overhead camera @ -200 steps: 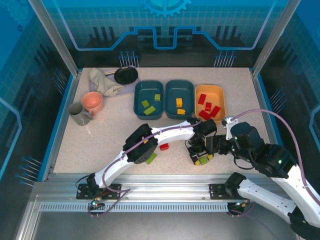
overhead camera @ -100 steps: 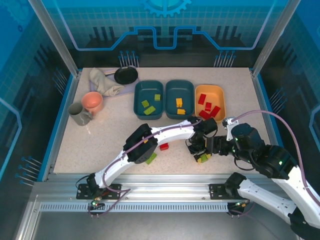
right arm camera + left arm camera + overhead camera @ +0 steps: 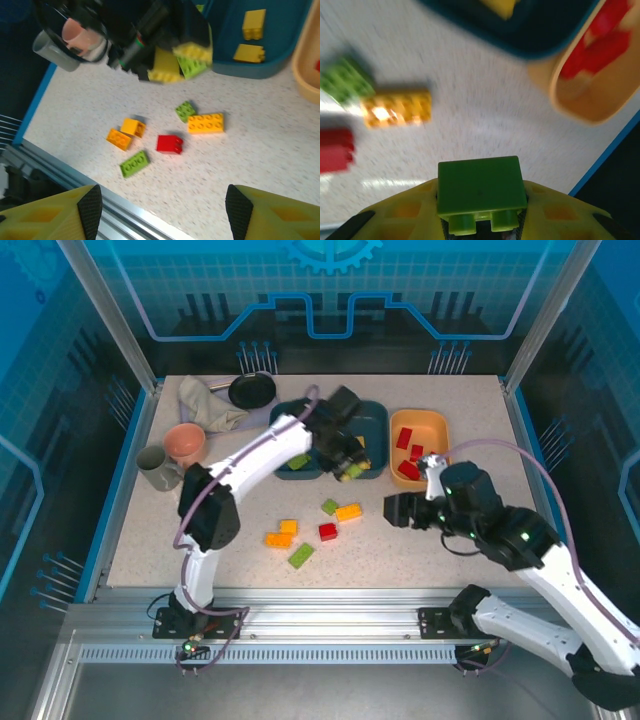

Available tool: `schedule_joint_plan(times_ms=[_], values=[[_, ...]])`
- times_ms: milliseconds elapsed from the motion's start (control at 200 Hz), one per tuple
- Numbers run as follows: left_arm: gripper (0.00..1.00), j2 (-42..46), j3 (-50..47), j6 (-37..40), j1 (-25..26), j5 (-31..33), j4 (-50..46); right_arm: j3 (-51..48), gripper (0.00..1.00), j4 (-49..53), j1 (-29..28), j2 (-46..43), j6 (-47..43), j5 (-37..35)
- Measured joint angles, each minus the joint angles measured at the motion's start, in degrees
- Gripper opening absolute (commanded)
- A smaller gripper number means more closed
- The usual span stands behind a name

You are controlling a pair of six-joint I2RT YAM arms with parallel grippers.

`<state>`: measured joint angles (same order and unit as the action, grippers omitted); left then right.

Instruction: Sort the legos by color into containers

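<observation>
My left gripper (image 3: 349, 469) is shut on a green lego (image 3: 481, 190) and hovers over the near rim between the left teal tub (image 3: 276, 440) and the middle teal tub (image 3: 376, 420). The yellow-orange tub (image 3: 432, 430) holds red legos (image 3: 409, 454). Loose on the table lie a green lego (image 3: 185, 111), a yellow oblong one (image 3: 205, 123), a red one (image 3: 169, 144), two orange ones (image 3: 134, 127) (image 3: 119, 139) and a green oblong one (image 3: 133, 163). Right of them, my right gripper (image 3: 393, 510) hangs open, with nothing between its fingers (image 3: 91, 207).
A grey mug (image 3: 157, 468) and a pink bowl (image 3: 185, 443) stand at the left edge. At the back left lie a crumpled cloth (image 3: 207, 405) and a black pan (image 3: 252, 390). The metal rail of the table's front edge (image 3: 75, 172) runs close to the loose legos.
My left arm swung from the front middle of the table up to the tubs with the green lego. The right gripper moved slightly to the left, and the loose legos came into sight.
</observation>
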<state>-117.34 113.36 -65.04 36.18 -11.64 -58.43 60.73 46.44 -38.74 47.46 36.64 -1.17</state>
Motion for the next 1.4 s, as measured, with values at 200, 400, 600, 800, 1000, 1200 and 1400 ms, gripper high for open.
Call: schedule_joint_plan(times_ms=[200,400,600,800,1000,1200,1400], values=[[0.28,-0.66,0.07,7.78,-12.22,4.59,0.09,-0.24,0.7,-13.66,4.76,11.91,3.08,6.01],[0.28,-8.07,5.29,12.96,-18.4,7.13,1.07,0.72,0.69,-23.17,6.62,21.05,4.76,7.67],[0.29,-18.69,14.99,16.61,-19.61,8.28,2.21,5.01,0.69,-24.52,8.22,27.87,4.92,9.25],[0.33,-25.09,19.96,17.55,-20.33,8.87,2.1,5.4,0.69,-24.63,9.92,29.11,4.85,10.69],[0.46,-27.8,22.1,18.1,-21.09,8.83,1.86,5.92,0.69,-23.17,10.03,31.23,3.78,10.69],[0.62,-28.11,24.72,18.71,-21.14,8.61,0.63,6.78,0.69,-20.57,10.03,32.28,1.57,10.19],[0.69,-25.77,25.86,18.6,-21.14,8.39,-0.46,9.05,0.69,-15.54,7.93,32.74,-3.76,5.05]])
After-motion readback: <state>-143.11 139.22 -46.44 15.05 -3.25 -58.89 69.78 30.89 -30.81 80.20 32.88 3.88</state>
